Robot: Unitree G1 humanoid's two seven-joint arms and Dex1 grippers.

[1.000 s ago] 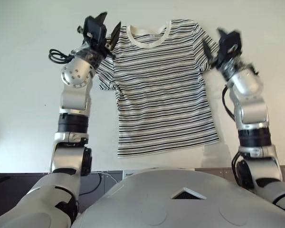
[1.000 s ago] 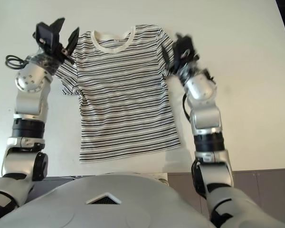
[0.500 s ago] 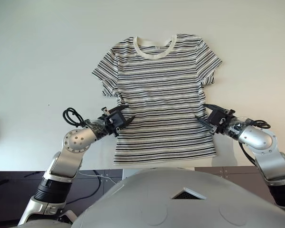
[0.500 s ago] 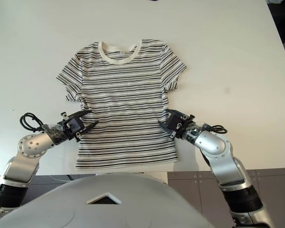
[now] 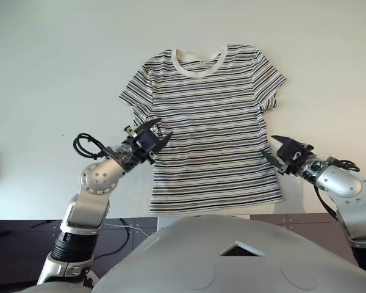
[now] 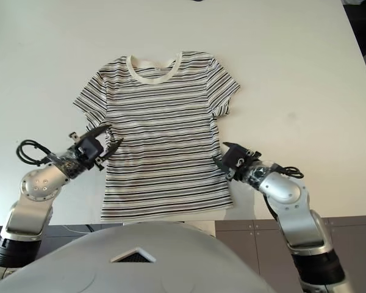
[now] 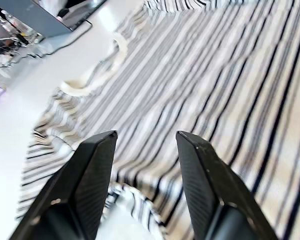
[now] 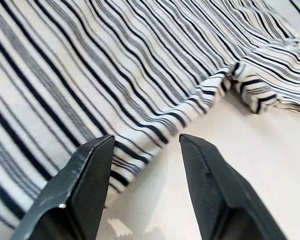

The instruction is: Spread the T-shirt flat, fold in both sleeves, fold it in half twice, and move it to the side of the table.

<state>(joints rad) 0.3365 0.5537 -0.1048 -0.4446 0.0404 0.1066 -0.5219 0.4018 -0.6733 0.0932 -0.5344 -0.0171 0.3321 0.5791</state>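
Two spread-fingered tools, left gripper [image 5: 161,129] and right gripper [image 5: 269,146], are flanking the T-shirt [image 5: 207,116] lying flat on the table [image 5: 49,73], where pinching each sleeve at its hem should keep folds even.

The left gripper [image 5: 165,127] covers the T-shirt's [image 5: 210,104] edge just below its left sleeve [image 5: 134,91], so the cloth there cannot be seen. In both wrist views the T-shirt is cut off on some sides, and beyond its collar [image 7: 97,70] some clutter [image 7: 20,30] is too blurred to name.
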